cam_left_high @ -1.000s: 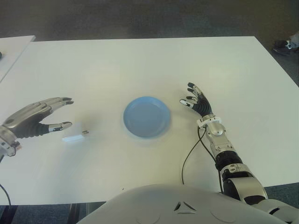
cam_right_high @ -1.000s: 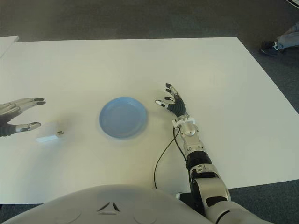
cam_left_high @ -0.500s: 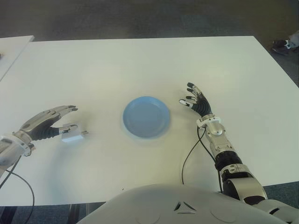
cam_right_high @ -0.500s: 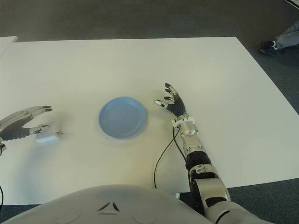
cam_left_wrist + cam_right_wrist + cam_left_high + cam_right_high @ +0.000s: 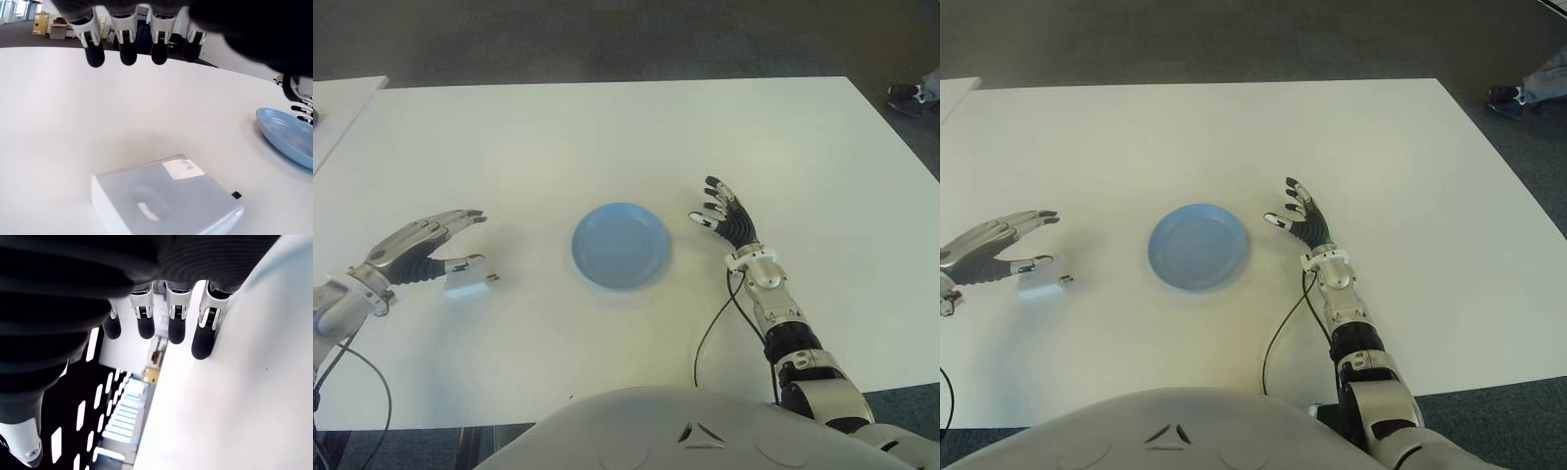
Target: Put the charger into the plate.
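Observation:
A small white charger [image 5: 469, 280] lies flat on the white table [image 5: 607, 137], left of the blue plate [image 5: 621, 245]. My left hand [image 5: 458, 241] hovers around the charger with its fingers spread above it and the thumb over its far edge; it holds nothing. In the left wrist view the charger [image 5: 166, 198] sits just under the open fingertips [image 5: 128, 54], and the plate's rim [image 5: 286, 138] shows beyond it. My right hand [image 5: 720, 208] is held open above the table just right of the plate.
A thin black cable [image 5: 710, 323] runs from the right wrist toward the table's near edge. A second white table's corner [image 5: 337, 98] shows at the far left. A person's shoe [image 5: 906, 95] is on the floor at the far right.
My left hand has moved down by the charger, with only a slight shift sideways. The charger, plate and right hand stay put.

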### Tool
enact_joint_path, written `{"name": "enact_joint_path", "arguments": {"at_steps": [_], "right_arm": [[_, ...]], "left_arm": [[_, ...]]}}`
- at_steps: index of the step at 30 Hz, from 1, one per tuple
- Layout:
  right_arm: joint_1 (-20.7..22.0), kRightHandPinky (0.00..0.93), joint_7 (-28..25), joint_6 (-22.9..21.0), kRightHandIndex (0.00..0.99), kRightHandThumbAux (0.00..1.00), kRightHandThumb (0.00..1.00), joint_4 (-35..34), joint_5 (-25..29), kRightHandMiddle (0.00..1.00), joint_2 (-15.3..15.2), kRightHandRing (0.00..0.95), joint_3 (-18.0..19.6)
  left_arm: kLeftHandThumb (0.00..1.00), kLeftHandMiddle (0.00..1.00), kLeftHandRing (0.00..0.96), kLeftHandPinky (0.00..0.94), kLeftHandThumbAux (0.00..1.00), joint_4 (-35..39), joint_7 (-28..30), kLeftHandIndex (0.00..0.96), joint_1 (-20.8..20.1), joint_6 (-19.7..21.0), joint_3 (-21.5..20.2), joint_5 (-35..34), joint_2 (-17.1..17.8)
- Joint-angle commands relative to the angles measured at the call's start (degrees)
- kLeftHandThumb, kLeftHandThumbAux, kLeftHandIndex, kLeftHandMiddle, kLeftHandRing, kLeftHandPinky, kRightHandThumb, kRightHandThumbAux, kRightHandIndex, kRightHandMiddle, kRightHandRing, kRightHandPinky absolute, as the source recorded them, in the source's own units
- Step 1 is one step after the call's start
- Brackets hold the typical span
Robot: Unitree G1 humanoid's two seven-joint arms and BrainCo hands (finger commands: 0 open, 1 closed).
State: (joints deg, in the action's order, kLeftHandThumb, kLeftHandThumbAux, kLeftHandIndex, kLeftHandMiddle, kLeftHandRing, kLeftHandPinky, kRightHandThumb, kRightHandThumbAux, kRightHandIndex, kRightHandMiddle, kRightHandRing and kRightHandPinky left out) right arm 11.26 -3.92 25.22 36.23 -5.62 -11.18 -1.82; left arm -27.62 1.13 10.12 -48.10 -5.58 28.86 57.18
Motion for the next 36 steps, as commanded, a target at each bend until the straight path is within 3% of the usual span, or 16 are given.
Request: {"name": "enact_joint_path", "arguments": {"at_steps": [1,7,12,17,24,36], "right_arm": [[-3.99,0.164,-0.18,-1.59,0.000,0.630,0.136,-0.67,-0.39,0.039,-0.57,0.083,0.12],[-7.24,0.176,-0.67,-3.82,0.000,0.634,0.165,-6.89,0.16,0.041,-1.42,0.088,0.97],[-5.22,0.167,-1.37,-5.19,0.000,0.637,0.174,-5.46,1.68,0.045,-3.16,0.089,3.26],[-3.66,0.161,-0.49,-2.73,0.000,0.635,0.166,-1.82,1.97,0.054,-3.01,0.092,4.51],[-3.28,0.151,0.69,-0.63,0.000,0.635,0.164,-1.10,1.20,0.054,-2.27,0.089,4.53],[-6.52,0.143,3.52,4.23,0.000,0.624,0.175,-2.36,-0.28,0.045,-1.90,0.077,4.45]], "left_arm": [[0.428,0.000,0.000,0.000,0.157,0.27,-0.75,0.000,0.21,0.82,1.34,0.97,-1.71],[0.440,0.000,0.000,0.000,0.153,1.73,-0.27,0.000,-0.64,2.14,2.31,1.16,-2.70],[0.440,0.000,0.000,0.008,0.158,0.23,-0.91,0.000,-5.74,3.27,4.77,3.01,-3.85],[0.447,0.000,0.000,0.005,0.167,-3.27,-2.34,0.000,-10.47,2.51,6.67,4.22,-4.77],[0.445,0.000,0.000,0.011,0.164,-6.41,-5.65,0.000,-13.36,1.65,9.09,6.90,-4.85],[0.452,0.000,0.000,0.024,0.160,-6.25,-10.68,0.000,-11.17,0.15,10.21,8.89,-3.92]]}}
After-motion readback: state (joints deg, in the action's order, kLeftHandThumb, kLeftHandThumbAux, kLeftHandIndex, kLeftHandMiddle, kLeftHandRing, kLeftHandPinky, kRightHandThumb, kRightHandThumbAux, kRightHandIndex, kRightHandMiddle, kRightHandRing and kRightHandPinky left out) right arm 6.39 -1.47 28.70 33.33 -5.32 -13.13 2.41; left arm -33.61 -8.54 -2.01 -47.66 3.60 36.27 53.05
